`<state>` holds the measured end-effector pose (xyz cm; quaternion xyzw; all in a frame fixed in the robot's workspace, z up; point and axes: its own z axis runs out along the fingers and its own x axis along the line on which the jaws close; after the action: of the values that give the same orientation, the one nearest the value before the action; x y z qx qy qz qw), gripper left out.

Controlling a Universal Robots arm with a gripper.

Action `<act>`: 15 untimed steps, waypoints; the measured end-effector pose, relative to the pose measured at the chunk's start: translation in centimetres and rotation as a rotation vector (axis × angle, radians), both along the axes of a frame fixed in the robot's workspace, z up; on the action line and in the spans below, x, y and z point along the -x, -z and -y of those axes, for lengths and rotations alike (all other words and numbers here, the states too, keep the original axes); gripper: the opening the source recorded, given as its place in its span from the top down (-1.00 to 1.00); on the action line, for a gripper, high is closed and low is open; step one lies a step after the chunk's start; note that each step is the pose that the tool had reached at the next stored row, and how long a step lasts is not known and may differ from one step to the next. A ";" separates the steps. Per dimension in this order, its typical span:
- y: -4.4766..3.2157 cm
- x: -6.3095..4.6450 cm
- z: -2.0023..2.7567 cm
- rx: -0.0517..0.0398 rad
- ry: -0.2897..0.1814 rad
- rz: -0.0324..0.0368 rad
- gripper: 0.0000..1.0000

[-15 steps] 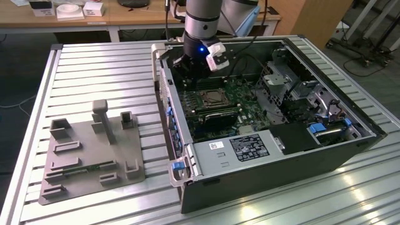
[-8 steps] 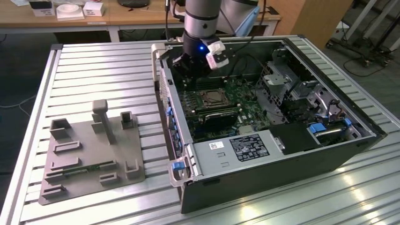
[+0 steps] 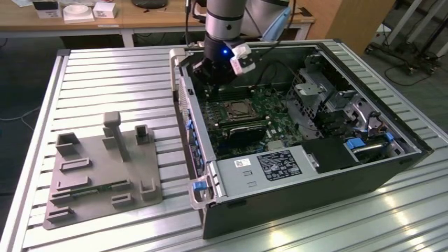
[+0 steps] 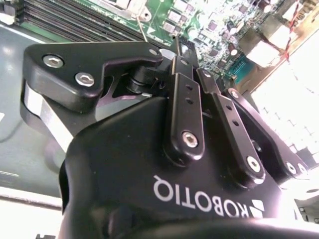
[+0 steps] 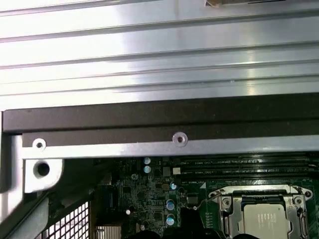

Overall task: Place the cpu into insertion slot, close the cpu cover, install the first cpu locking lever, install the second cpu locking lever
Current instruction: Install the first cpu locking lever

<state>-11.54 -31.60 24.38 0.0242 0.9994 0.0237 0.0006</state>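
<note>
exterior view: high, far | both wrist views: close, share motherboard (image 5: pixel 149 199)

Robotics lab or workshop: slatted aluminium bench (image 3: pixel 112 79), opened computer case (image 3: pixel 315 194), grey fixture plate (image 3: pixel 98 178), wooden desk (image 3: pixel 161 18) behind.

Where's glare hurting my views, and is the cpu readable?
Second wrist view: motherboard partly blown out white. First wrist view: table slats shine, and the cpu's markings aren't readable. Exterior view: mild glare on the near slats.
</note>
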 end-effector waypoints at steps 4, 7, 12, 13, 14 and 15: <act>0.01 -0.1 -0.20 -0.0009 -0.010 0.0000 0.80; 0.01 -0.3 -0.29 -0.0018 -0.014 0.0000 0.80; 0.00 -0.4 -0.37 -0.0028 -0.021 0.0000 0.80; -0.02 -0.4 -0.38 -0.0027 -0.021 0.0000 0.80; -0.08 -0.3 -0.38 -0.0025 -0.021 -0.0002 0.80; -0.17 -0.3 -0.38 -0.0026 -0.022 0.0000 0.80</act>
<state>-11.27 -31.22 24.55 0.0135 0.9996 0.0250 0.0003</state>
